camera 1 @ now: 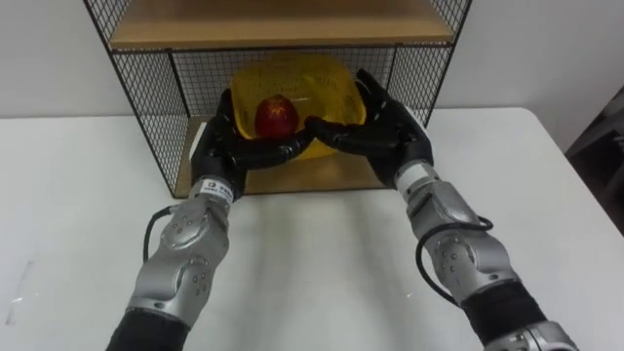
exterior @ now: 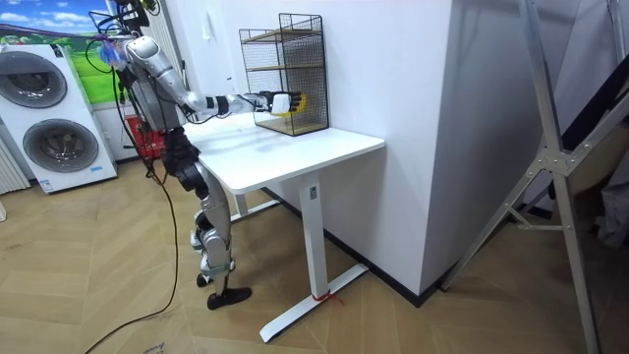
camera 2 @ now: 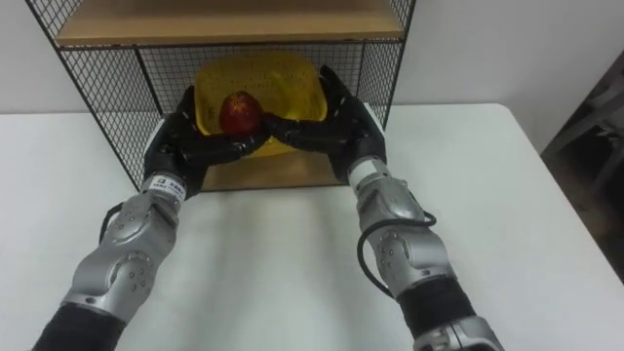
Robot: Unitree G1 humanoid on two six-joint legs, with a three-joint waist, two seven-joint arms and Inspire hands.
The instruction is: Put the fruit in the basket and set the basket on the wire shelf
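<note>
White bench (camera 1: pixel 312 263) up front, left hand (camera 1: pixel 229 146) and right hand (camera 1: pixel 388 132) curled round the yellow plastic mesh basket (camera 1: pixel 317 83), red round fruit (camera 1: pixel 276 115) inside, upper centre in the lower bay of the black wire shelf (camera 1: pixel 146 93); looks like the placing step, next likely lower, let go, withdraw clear of the mesh.

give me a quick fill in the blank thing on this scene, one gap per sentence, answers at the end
1. The basket is ____ in colour.
2. The single fruit lying in it is ____.
3. The left hand and the right hand clasp the basket, one on each ____.
4. The wire shelf stands on a ____ table.

Missing words: yellow; red; side; white
</note>
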